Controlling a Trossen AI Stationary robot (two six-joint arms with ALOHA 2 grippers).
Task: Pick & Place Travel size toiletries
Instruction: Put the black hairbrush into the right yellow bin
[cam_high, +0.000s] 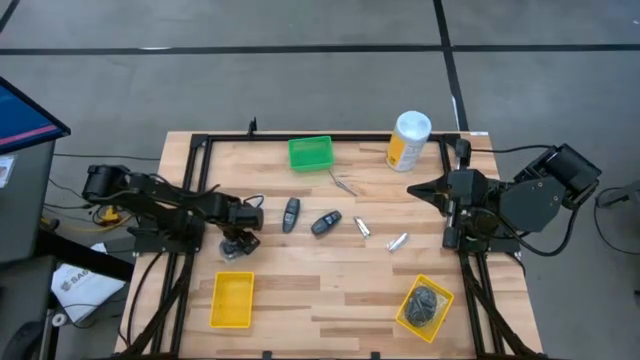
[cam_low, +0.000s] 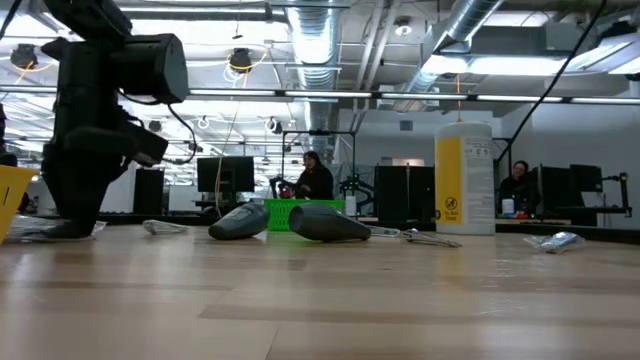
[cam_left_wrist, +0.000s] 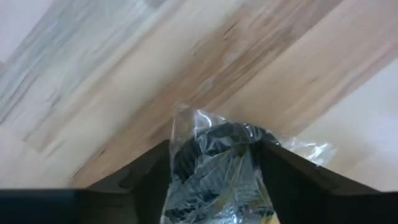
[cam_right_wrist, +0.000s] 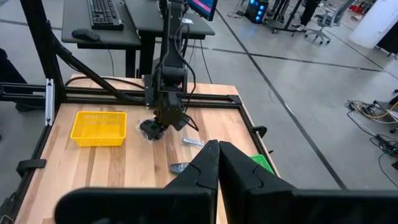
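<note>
Containers: a yellow tray sits near the bench's front edge on the left side and shows nothing inside. A second yellow tray near the front right corner holds one black round bundle. A green tray at the rear edge, left of centre, appears to hold nothing. A white-and-yellow canister stands at the rear edge, right of centre.

Loose items: two dark oval pieces lie side by side near the bench's middle. Slim silvery pieces lie right of them, one just beside the second oval and another further toward the right edge; a third thin metal piece lies in front of the green tray.

Left gripper: down at the bench surface, between the empty yellow tray and the oval pieces. The left wrist view shows a bagged black bundle, wrapped in clear plastic, sitting between the two fingers, which stand part open on either side of it; whether they press on it cannot be told.

Right gripper: raised over the right side of the bench, in front of the canister, its fingers closed together with nothing between them
</note>
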